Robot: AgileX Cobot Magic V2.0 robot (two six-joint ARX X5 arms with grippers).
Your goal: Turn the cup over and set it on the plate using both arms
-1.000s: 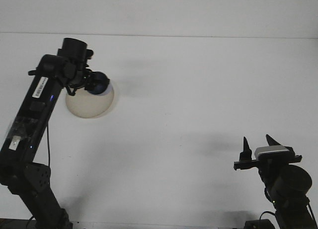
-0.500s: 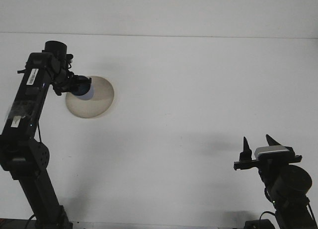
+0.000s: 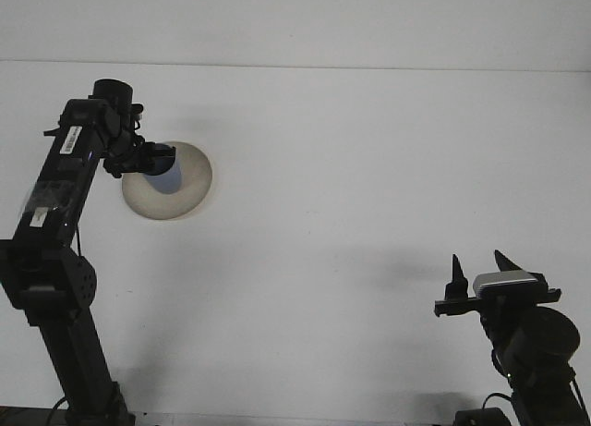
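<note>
White table fills most of view. Plain pale wall behind, meeting it along a straight seam. Even light; soft grey shadows on tabletop.

Dark blue cup over left part of round beige plate

Lab: bare white table

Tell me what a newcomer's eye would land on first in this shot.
First the tall black left arm, reaching up the left side so that the left gripper holds a dark blue cup over the beige plate at upper left. Next the right gripper at lower right, its two dark fingers pointing up and spread apart, holding nothing. Everything else is bare white table.
</note>
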